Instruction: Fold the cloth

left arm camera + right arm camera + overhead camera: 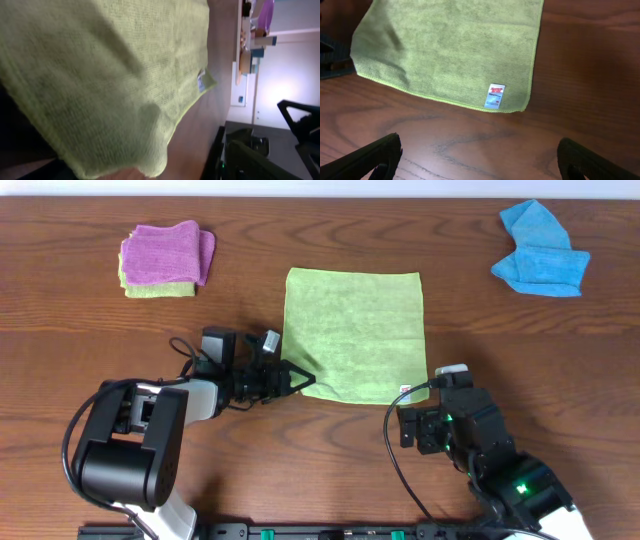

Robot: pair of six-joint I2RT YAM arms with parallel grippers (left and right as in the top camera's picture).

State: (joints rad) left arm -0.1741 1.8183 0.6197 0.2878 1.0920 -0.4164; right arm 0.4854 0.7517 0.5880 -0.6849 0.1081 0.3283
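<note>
The cloth (pixel 352 330) is lying flat mid-worktop (pixel 300 240). The left pincer (pixel 298 380) is gaping at its near-left corner, and the right pincer (pixel 480 150) is gaping short of the tag (pixel 494 95). Uneven bites are likely risking a slipped corner, skewing the fold.

A dark wood-grain table (pixel 300 230) fills the view, with a pale wall (pixel 280 75) brightly lit beyond it.

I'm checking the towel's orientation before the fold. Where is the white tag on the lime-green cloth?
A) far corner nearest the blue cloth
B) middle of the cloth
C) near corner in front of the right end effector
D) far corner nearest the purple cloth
C: the white tag sits at the near corner of the cloth, just ahead of the open right end effector.
</note>
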